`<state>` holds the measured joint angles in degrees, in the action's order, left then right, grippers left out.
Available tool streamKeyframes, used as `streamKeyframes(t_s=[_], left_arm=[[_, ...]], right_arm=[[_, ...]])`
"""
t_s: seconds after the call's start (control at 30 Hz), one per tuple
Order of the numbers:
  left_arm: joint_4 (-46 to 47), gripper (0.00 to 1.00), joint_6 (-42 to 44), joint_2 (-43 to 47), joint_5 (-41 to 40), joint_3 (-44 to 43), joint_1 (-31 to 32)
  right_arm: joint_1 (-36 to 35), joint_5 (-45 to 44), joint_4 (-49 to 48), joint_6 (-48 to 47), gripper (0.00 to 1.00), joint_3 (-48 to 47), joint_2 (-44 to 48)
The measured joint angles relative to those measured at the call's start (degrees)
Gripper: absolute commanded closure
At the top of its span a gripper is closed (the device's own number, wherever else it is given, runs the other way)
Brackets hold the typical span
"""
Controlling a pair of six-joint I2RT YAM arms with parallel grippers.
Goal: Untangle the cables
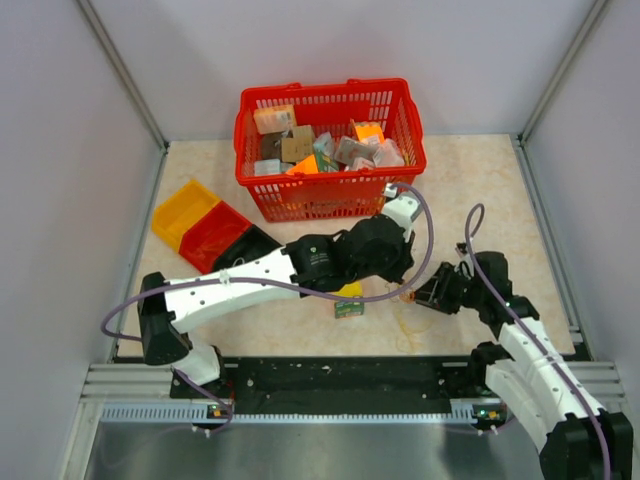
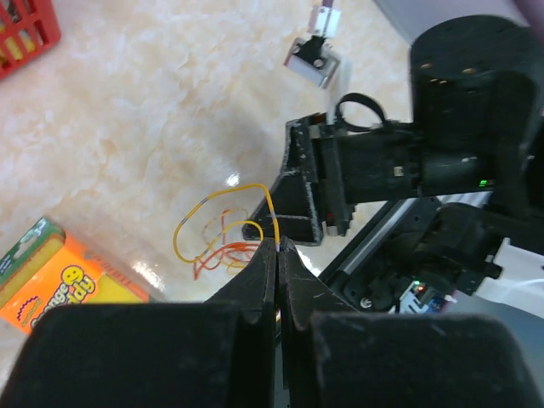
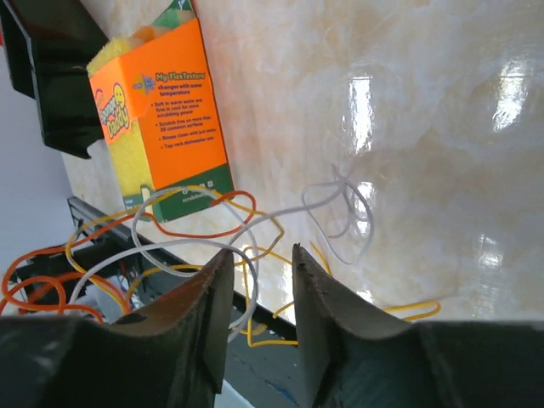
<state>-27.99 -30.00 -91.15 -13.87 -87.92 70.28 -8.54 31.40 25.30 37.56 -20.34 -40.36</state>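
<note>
The cables [image 2: 223, 240] are thin yellow, orange and white wires in a loose tangle partly lifted off the marble tabletop. My left gripper [image 2: 279, 246] is shut on the yellow cable [image 2: 270, 204], which arches up out of the fingertips. My right gripper [image 3: 259, 257] stands open just above the tangle, with a white cable [image 3: 255, 293] and a yellow one crossing the gap between its fingers. An orange loop [image 3: 200, 228] and a white loop [image 3: 344, 212] lie beyond. In the top view both grippers meet near the faint cables [image 1: 410, 315], and the right gripper [image 1: 428, 294] faces left.
An orange and green sponge box [image 3: 157, 110] lies right beside the tangle, also seen as the box [image 1: 349, 302] under the left arm. A red basket [image 1: 325, 198] full of packets stands behind. Yellow [image 1: 180, 212] and red [image 1: 215, 235] bins sit at the left. The black rail [image 1: 340, 372] borders the front.
</note>
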Motion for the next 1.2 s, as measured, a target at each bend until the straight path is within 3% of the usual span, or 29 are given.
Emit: streamKeyframes(t_s=[0.1, 0.4, 0.7, 0.9, 1.2], left_arm=[[0.5, 1.0, 0.2, 0.3, 1.3, -1.2, 0.0], [-1.9, 1.0, 2.0, 3.6, 1.9, -2.3, -0.2], [-2.4, 1.0, 4.7, 16.2, -3.0, -3.6, -2.4], [-2.1, 1.0, 6.5, 23.2, -6.6, -3.6, -4.2], [-3.1, 1.0, 10.8, 34.6, -16.3, -3.0, -4.3]], right_arm=[[0.0, -1.5, -0.9, 0.3, 0.93, 0.0, -1.1], [-0.1, -23.0, 1.2, 3.9, 0.89, 0.0, -1.6], [0.1, -38.8, 4.6, 2.9, 0.98, -5.9, -3.3], [2.6, -42.4, 5.2, 2.6, 1.0, -6.1, -4.1], [17.7, -38.1, 5.1, 2.2, 1.0, -5.9, -2.8]])
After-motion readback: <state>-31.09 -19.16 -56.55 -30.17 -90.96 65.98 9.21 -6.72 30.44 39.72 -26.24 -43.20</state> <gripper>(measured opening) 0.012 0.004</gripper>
